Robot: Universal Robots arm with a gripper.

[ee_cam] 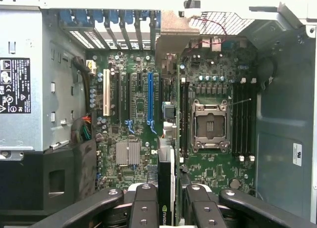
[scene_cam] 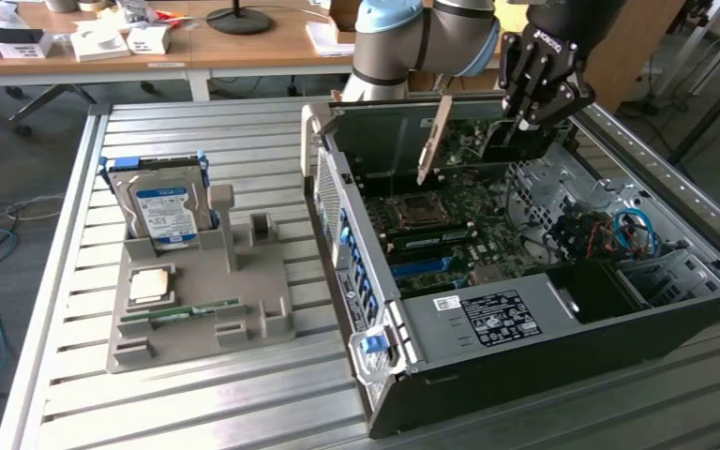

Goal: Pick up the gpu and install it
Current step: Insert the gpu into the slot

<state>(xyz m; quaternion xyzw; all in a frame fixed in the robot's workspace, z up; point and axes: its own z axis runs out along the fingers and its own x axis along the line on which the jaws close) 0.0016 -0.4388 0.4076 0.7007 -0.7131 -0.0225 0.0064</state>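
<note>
The gpu (ee_cam: 166,163) stands on edge inside the open case (scene_cam: 335,216), pinched between the two fingers (ee_cam: 144,203) of the hand (scene_cam: 519,124), which grips its upper edge. It hangs over the motherboard (ee_cam: 213,163), between the blue slot (ee_cam: 149,99) and the socket (ee_cam: 210,124); whether it touches the board I cannot tell. The case lies on its side along the worktop's (scene_cam: 210,394) edge at the exterior view's right. Near the opposite edge a grey holder (scene_cam: 235,281) carries a hard drive (scene_cam: 166,211) upright and a memory stick (scene_cam: 191,311) standing on its long edge.
</note>
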